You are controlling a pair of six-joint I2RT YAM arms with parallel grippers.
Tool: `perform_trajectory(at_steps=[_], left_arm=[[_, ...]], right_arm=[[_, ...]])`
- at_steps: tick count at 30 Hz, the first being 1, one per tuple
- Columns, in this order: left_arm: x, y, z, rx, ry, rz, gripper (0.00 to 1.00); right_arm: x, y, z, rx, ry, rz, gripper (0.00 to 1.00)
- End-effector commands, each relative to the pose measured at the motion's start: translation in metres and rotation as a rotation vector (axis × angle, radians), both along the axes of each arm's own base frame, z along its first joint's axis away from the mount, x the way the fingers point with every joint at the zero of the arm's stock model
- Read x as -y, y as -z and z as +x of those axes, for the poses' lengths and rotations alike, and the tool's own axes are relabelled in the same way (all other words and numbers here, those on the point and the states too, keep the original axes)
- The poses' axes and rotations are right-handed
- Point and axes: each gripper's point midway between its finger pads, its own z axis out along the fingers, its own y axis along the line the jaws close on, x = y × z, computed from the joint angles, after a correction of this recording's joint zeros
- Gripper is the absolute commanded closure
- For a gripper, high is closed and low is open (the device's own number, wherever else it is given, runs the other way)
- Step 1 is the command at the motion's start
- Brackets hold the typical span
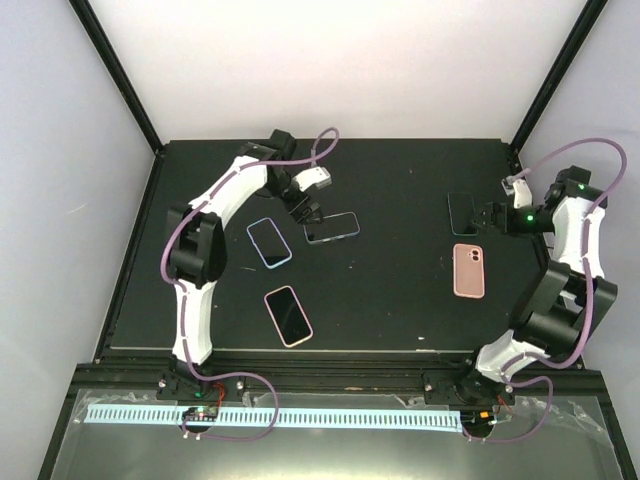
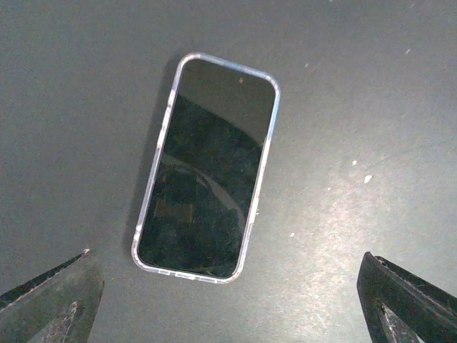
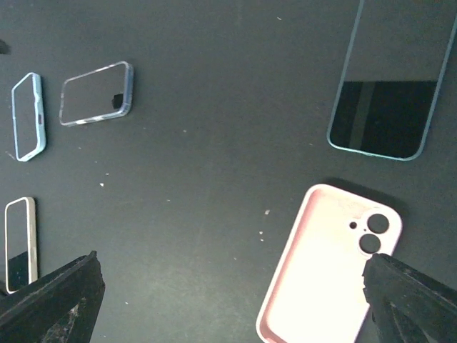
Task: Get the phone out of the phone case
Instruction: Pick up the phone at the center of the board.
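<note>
Four phones [image 1: 269, 242], one empty case [image 1: 468, 270]

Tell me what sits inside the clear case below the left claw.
A phone fills the clear case, dark screen up; only the case's rim shows around it. The phone's back and the case's inner floor are covered.

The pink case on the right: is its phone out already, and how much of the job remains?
Done: the pink case lies empty, the bare phone apart beside it. In hand: nothing is gripped; the open left gripper hangs over the clear-cased phone, and the right gripper is open too. Left: that phone, and apparently the blue-cased phone and the pink-rimmed phone.
</note>
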Motion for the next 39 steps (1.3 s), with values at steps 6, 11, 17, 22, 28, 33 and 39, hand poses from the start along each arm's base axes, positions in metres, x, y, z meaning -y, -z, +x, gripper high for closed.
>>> perform_trajectory(at_steps=[6, 11, 17, 22, 28, 33, 39], left_arm=[[0.012, 0.047, 0.003, -0.031, 0.100, 0.136, 0.01], [0.021, 0.068, 0.009, -0.015, 0.123, 0.182, 0.01], [0.028, 0.088, 0.015, 0.013, 0.140, 0.244, 0.01], [0.033, 0.105, 0.009, 0.022, 0.167, 0.320, 0.01], [0.042, 0.123, -0.004, 0.007, 0.201, 0.368, 0.03], [0.046, 0.134, -0.010, 0.018, 0.221, 0.417, 0.06], [0.051, 0.135, -0.016, 0.008, 0.225, 0.411, 0.15]], right_arm=[[-0.030, -0.027, -0.010, 0.090, -0.024, 0.064, 0.00], [-0.045, -0.042, -0.015, 0.159, -0.050, 0.026, 0.00], [-0.051, -0.054, -0.017, 0.194, -0.049, 0.022, 0.00], [-0.054, -0.066, -0.016, 0.230, -0.047, 0.019, 0.00], [-0.057, -0.077, -0.012, 0.272, -0.045, 0.001, 0.00], [-0.061, -0.088, -0.009, 0.317, -0.043, -0.016, 0.00], [-0.065, -0.098, -0.003, 0.344, -0.039, 0.008, 0.00]])
